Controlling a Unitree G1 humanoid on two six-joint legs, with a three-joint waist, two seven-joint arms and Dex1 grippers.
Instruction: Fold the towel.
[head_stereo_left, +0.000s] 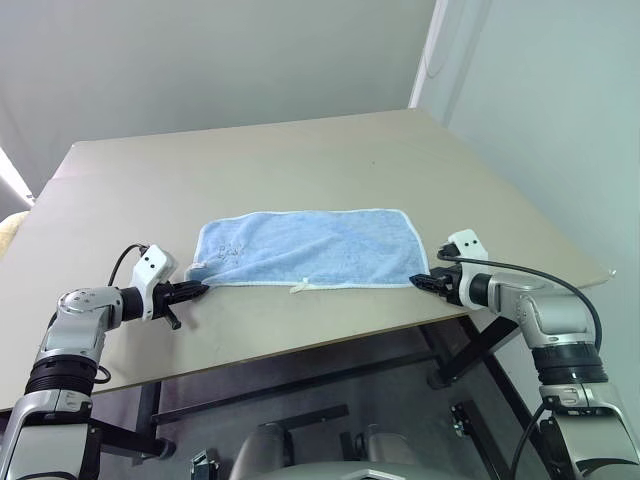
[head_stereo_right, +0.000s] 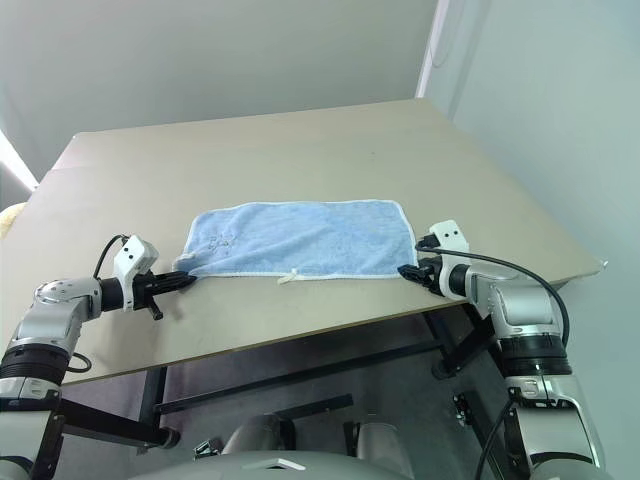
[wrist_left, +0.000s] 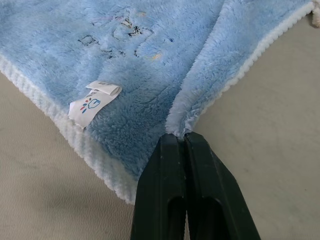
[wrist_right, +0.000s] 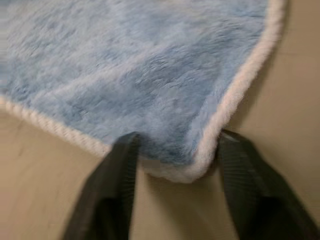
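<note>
The light-blue towel (head_stereo_left: 310, 248) lies spread flat on the tan table (head_stereo_left: 300, 160), its long side running left to right near the front edge. My left gripper (head_stereo_left: 200, 291) is shut on the towel's near-left corner; in the left wrist view the hem is pinched between the black fingertips (wrist_left: 170, 150), beside a small white tag (wrist_left: 95, 102). My right gripper (head_stereo_left: 418, 281) is at the near-right corner. The right wrist view shows it open, its two fingers (wrist_right: 120, 165) standing apart on either side of that corner (wrist_right: 185, 160), low over the table.
The table's front edge (head_stereo_left: 300, 345) runs a little nearer me than both grippers, and its right corner (head_stereo_left: 605, 272) lies past my right arm. Bare tabletop stretches beyond the towel to the far edge. A dark metal frame (head_stereo_left: 300, 385) shows under the table.
</note>
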